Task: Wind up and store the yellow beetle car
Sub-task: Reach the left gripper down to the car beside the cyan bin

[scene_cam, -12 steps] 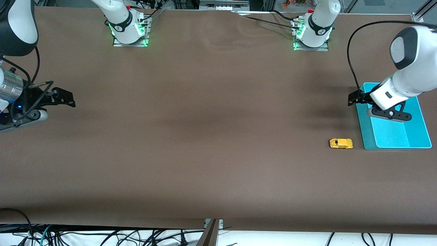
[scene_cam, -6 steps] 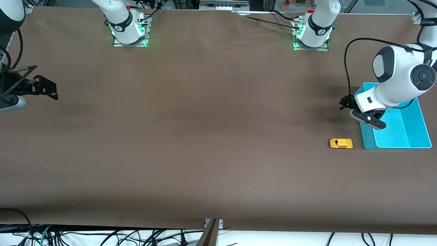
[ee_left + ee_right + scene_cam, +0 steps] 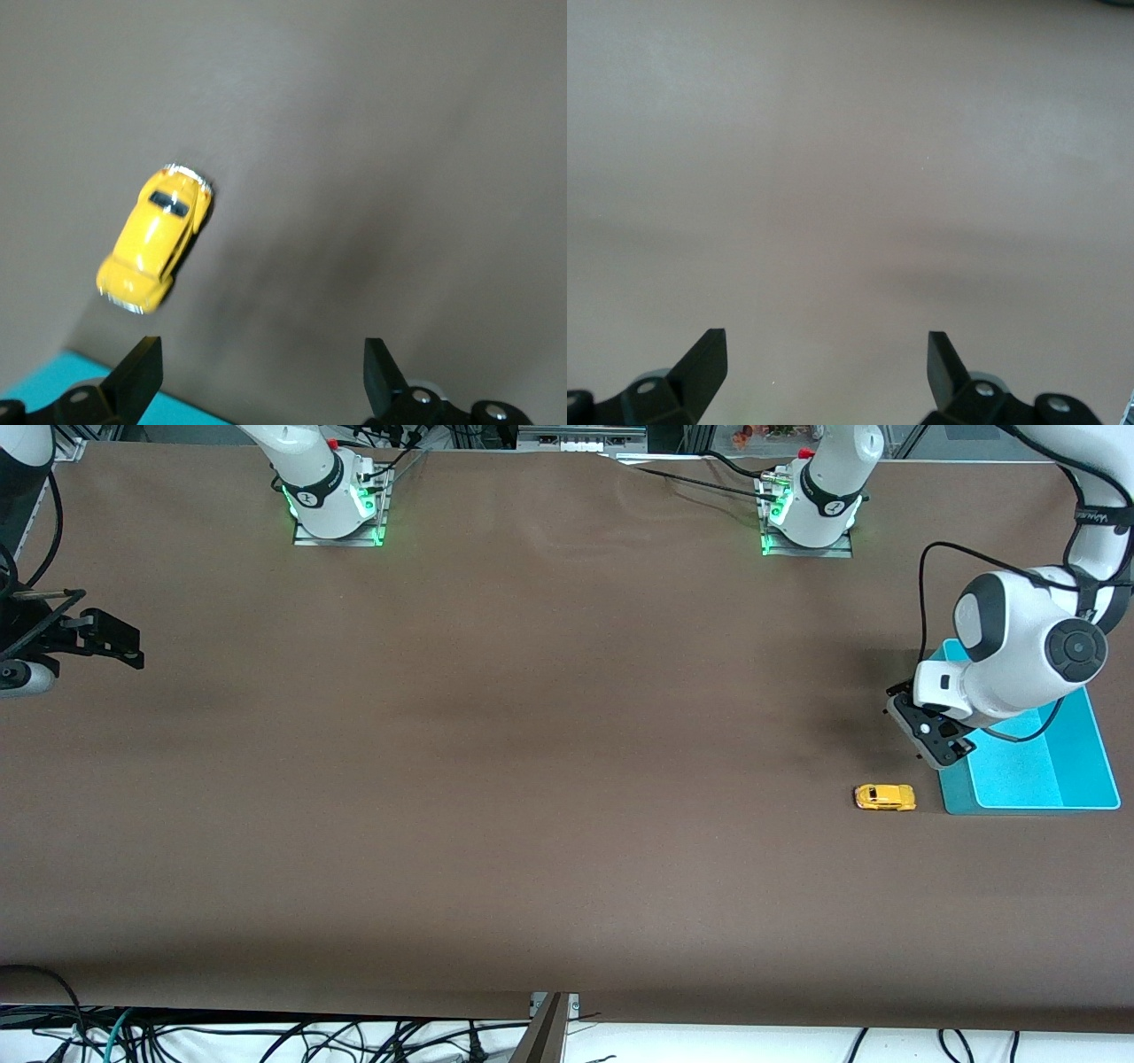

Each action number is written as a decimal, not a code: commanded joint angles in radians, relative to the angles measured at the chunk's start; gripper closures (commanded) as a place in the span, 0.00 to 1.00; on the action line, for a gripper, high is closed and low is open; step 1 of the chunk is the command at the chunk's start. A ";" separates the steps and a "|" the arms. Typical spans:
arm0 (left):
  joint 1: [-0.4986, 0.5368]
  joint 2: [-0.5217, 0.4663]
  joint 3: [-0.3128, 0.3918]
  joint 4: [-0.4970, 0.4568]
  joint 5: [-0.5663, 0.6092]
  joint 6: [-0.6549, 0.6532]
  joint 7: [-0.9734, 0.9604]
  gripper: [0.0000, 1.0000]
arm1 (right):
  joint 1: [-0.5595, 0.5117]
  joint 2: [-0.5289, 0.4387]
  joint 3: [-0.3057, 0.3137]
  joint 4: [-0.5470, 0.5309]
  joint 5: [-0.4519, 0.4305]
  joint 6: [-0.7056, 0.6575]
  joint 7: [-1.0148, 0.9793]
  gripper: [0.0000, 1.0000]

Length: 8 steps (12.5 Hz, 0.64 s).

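Note:
The yellow beetle car sits on the brown table beside the turquoise bin, at the left arm's end. It also shows in the left wrist view. My left gripper is open and empty, up in the air over the bin's edge close to the car. In the left wrist view my left gripper has wide-apart jaws, with the car apart from them and a corner of the bin by one finger. My right gripper is open and empty at the right arm's end; its wrist view shows only bare table.
The two arm bases stand along the table's edge farthest from the front camera. A brown cloth covers the table. Cables lie below the table's near edge.
My left gripper has swung off the bin toward the car and turned downward. My right gripper has drawn back toward the right arm's end of the table.

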 commanded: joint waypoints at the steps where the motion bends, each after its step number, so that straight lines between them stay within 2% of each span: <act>1: 0.008 0.092 -0.005 0.069 0.003 0.030 0.212 0.00 | -0.003 -0.027 0.002 -0.035 -0.007 -0.003 0.027 0.00; 5: 0.007 0.178 -0.003 0.148 -0.093 0.064 0.465 0.00 | -0.001 -0.012 0.000 -0.026 -0.011 -0.008 0.030 0.00; 8: 0.007 0.225 -0.002 0.211 -0.096 0.064 0.484 0.00 | -0.001 -0.010 0.000 -0.026 -0.011 -0.009 0.033 0.00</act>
